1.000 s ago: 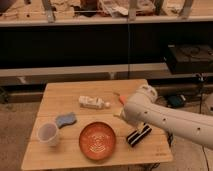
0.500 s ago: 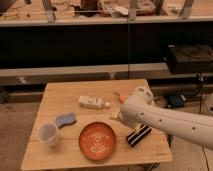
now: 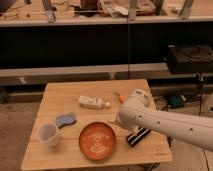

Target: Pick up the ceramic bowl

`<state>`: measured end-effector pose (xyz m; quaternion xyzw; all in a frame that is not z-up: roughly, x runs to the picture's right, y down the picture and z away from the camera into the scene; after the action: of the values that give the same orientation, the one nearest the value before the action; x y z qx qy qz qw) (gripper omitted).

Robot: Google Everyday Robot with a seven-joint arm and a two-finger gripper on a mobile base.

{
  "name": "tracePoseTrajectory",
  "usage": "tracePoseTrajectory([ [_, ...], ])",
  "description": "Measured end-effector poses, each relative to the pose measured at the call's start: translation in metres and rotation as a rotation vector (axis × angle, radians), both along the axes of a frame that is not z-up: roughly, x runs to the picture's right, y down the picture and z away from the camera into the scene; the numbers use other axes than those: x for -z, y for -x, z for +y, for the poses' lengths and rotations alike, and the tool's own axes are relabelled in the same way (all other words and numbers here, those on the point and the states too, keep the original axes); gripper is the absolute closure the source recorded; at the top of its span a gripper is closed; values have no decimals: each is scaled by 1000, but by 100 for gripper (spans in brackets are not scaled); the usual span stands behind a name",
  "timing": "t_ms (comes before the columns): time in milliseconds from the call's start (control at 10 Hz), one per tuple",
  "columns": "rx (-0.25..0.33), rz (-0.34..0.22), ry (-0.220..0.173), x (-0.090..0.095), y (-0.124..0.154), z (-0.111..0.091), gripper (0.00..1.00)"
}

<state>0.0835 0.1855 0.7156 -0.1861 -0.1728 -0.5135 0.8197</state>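
The ceramic bowl (image 3: 98, 140) is a wide, shallow orange-brown dish with pale ring marks inside. It sits upright near the front edge of the wooden table (image 3: 65, 92), about in the middle. My white arm reaches in from the right. The gripper (image 3: 116, 121) at its end is just above and to the right of the bowl's far rim, mostly hidden behind the arm's rounded wrist. It holds nothing that I can see.
A translucent white cup (image 3: 48, 134) stands at the front left, with a blue sponge (image 3: 65, 120) behind it. A white bottle (image 3: 93, 103) lies mid-table. A black-and-white striped item (image 3: 138, 136) lies under the arm, right of the bowl. Dark shelving (image 3: 100, 45) stands behind the table.
The arm's end has moved left and slightly down, closer to the bowl's right rim. The bowl and the other objects have not moved.
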Motion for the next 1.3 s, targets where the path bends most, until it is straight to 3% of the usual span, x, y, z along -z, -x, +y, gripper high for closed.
tracePoseTrajectory([
  [1300,-20,-55,27,-16,21,29,20],
])
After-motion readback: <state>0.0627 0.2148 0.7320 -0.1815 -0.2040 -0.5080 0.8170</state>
